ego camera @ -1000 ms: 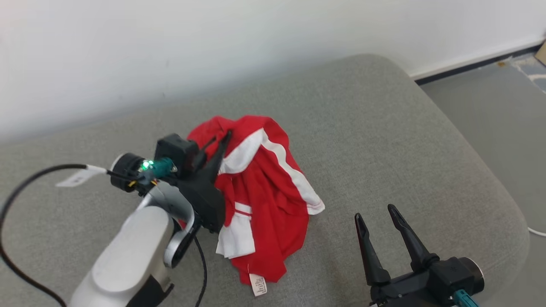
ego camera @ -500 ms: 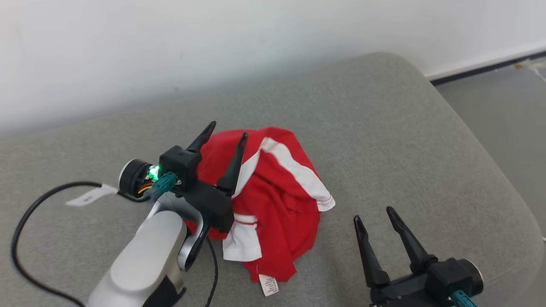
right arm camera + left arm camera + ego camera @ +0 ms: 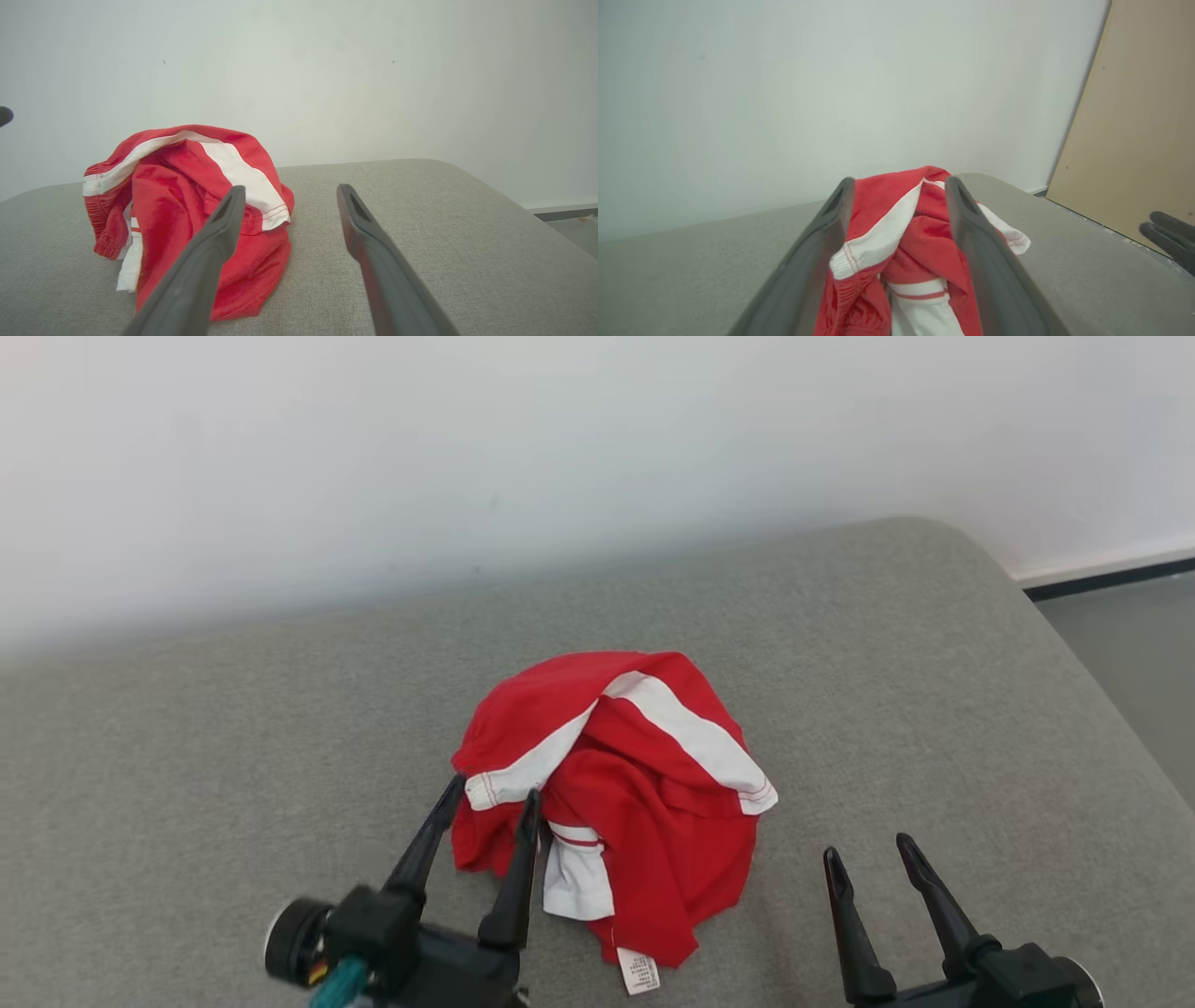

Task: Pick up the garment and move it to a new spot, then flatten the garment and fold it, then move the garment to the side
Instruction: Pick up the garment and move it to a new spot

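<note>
Surface: grey fabric cushion [image 3: 233, 728] below white wall [image 3: 373, 448] | lower left: left claw [image 3: 493, 790] spread wide, gripping nothing, tips at the edge of the red-and-white garment [image 3: 653, 784] | centre: garment lies crumpled on cushion | lower right: right claw [image 3: 866, 847] spread wide, empty, apart from garment

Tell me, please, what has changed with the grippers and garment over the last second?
The left gripper, shut on the red and white garment a second ago, opened, let it go and drew back toward the robot; the garment lies in a crumpled heap on the grey cushion. The head view itself also shifted. The right gripper stayed open, apart from the garment.
</note>
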